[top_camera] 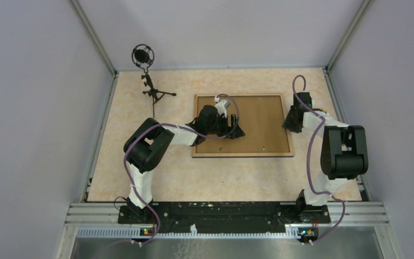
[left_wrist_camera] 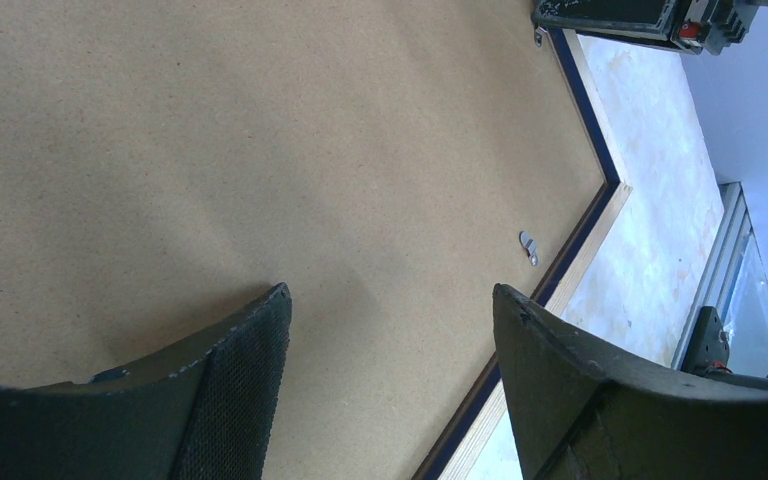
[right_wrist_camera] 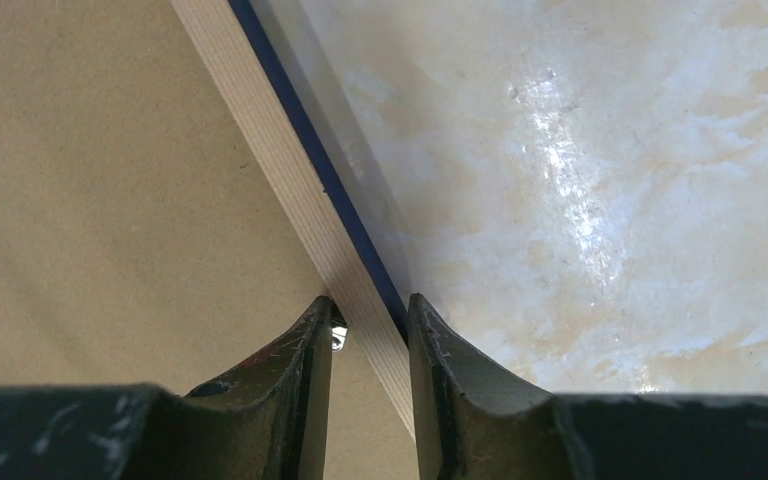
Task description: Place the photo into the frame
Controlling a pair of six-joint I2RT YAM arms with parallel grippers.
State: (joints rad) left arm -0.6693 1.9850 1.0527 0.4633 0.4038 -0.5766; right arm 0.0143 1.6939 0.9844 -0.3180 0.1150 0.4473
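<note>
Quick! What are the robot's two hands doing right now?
Left hand: open, empty, over the backing board.
Right hand: straddles the frame rail; grip unclear.

Backing board [top_camera: 259, 124] looks matt fibreboard, frame [right_wrist_camera: 282, 180] pale wood, table [top_camera: 140, 178] glossy.

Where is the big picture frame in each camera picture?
Top external: the thin light-wood and dark-blue rectangular picture frame lies flat in the picture's middle.
Left wrist: its rail and one corner run down the right side.
Right wrist: its rail crosses diagonally from top left to bottom centre.
Shared landmark: the plain brown backing board inside it, seen in all three views.
</note>
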